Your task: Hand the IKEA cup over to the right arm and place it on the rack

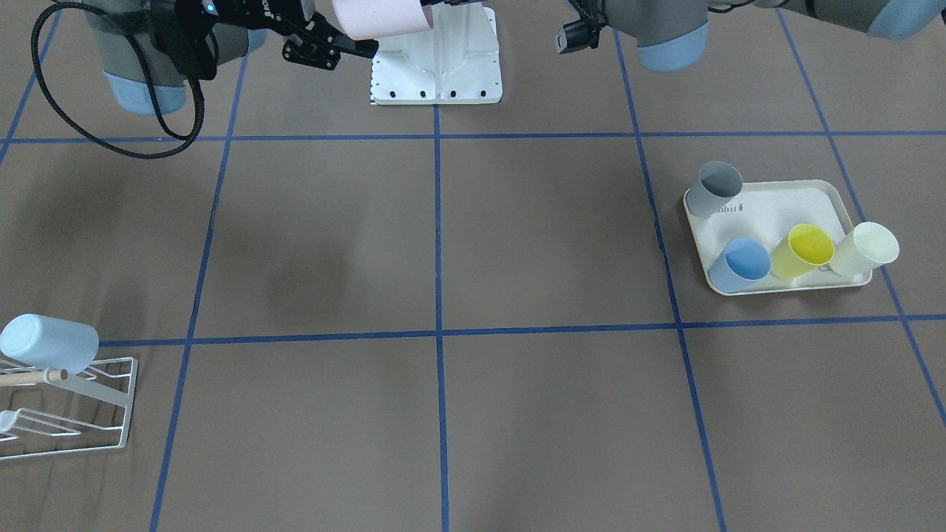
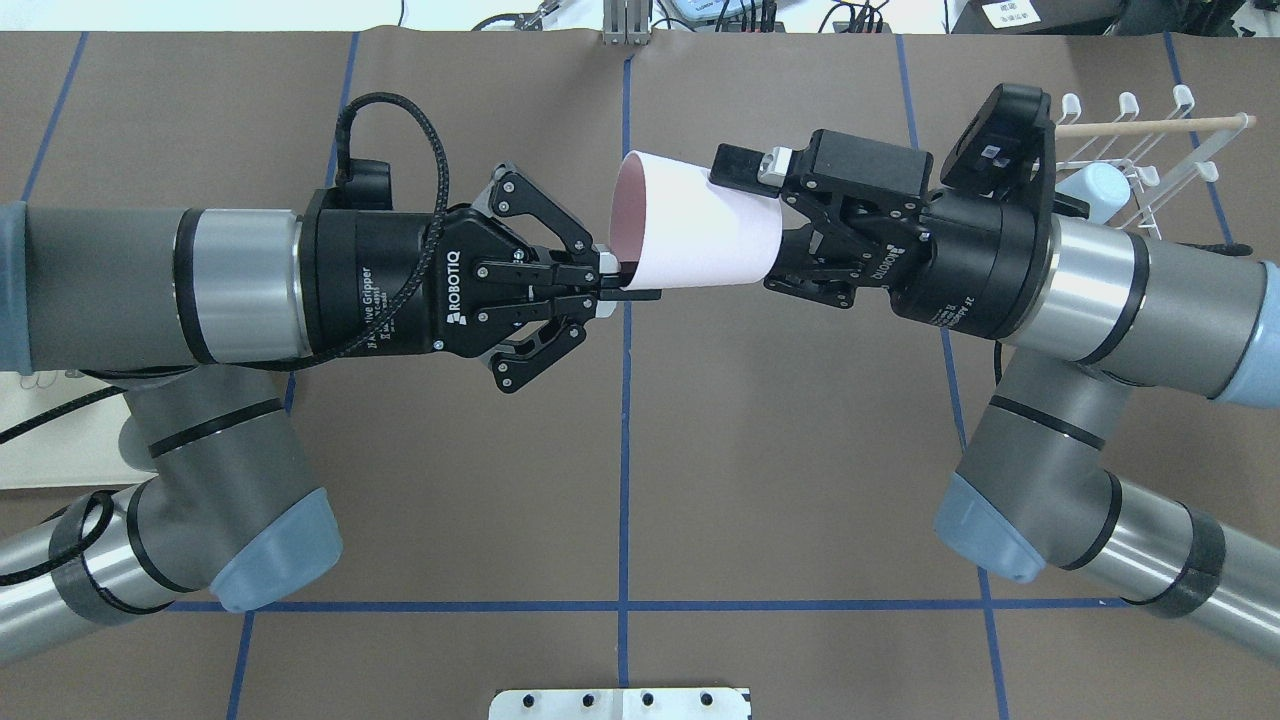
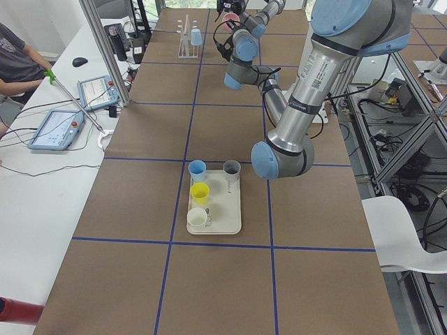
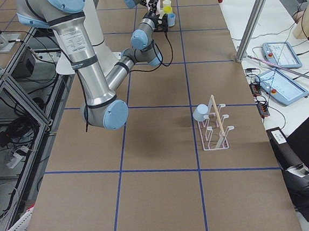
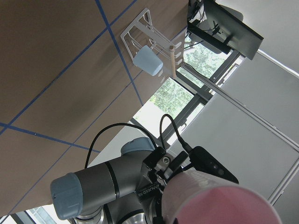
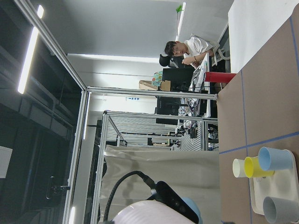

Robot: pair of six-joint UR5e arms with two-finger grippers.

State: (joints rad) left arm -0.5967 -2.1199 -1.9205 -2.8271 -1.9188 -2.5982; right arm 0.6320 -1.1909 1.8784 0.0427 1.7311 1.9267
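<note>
Over the table [image 2: 800, 450], pink cup [image 2: 700, 235] clamped by left gripper [image 2: 625, 287], right gripper [image 2: 748, 225] closing on it, blue cup [image 1: 48, 341] on rack [image 4: 216, 126]

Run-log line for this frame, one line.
phase: handover mid-air | pink cup: horizontal, held at one end | left pincer: shut on rim | right pincer: closing on base | rack: holds one light-blue cup

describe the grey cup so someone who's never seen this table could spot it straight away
On the robot's left half of the brown table lies a cream rectangular tray. A blue cup, a yellow cup and a cream cup line its edge farthest from the robot. The grey plastic cup stands alone at a corner on the robot's side, the only grey one.
</note>
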